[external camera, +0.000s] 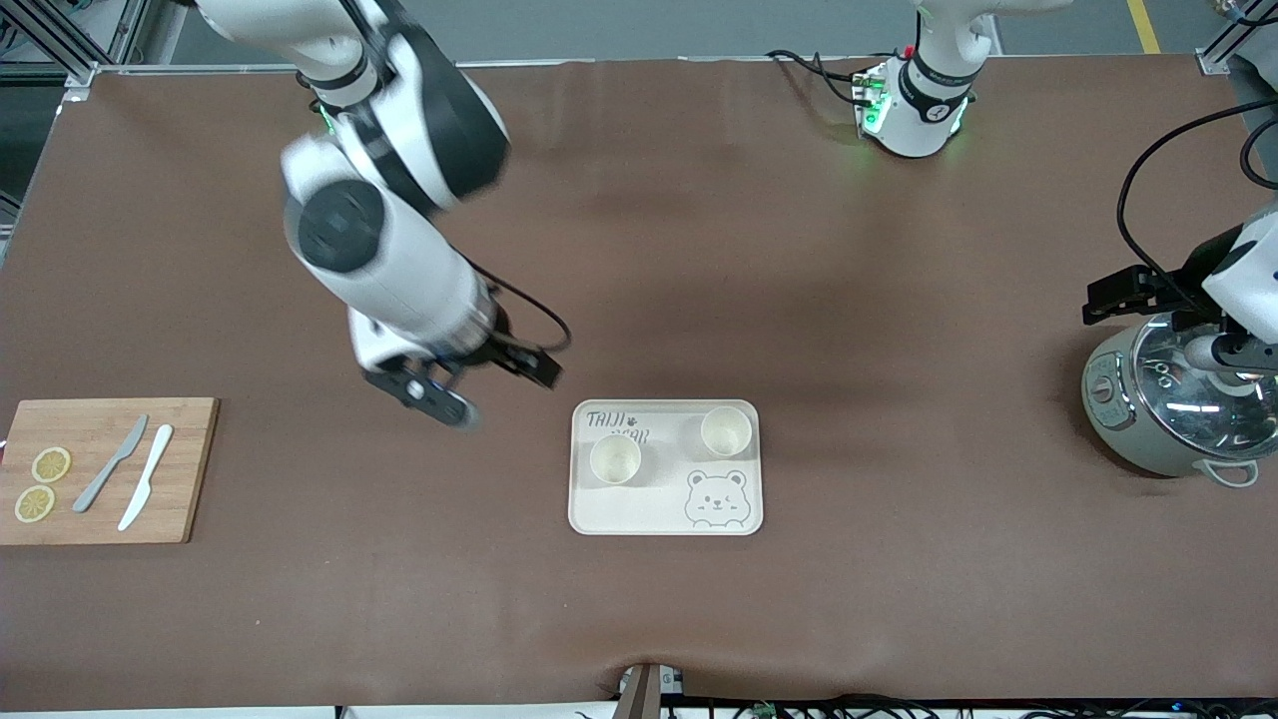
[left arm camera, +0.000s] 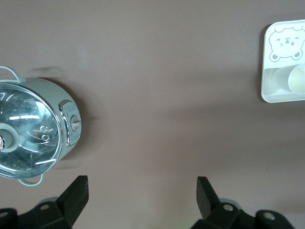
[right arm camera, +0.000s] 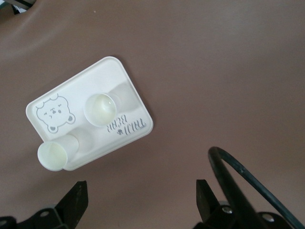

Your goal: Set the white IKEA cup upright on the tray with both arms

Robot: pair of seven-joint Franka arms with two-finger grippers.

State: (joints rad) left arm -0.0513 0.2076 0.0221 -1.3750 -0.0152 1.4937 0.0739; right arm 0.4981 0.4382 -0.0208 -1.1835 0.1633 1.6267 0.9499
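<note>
On the "TAIJI BEAR" tray (external camera: 599, 514), two cups (external camera: 615, 459) stand; both jaws apart.

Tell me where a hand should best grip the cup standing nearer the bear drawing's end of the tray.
Probably by its rim, from straight above: the cup stands upright on the tray, mouth open, with clear room from the other cup.

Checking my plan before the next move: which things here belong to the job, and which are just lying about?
Job: tray; two cups upright on it; right gripper, open, beside the tray; left gripper, open, by the cooker.
Lying about: rice cooker; cutting board, two knives, lemon slices.
</note>
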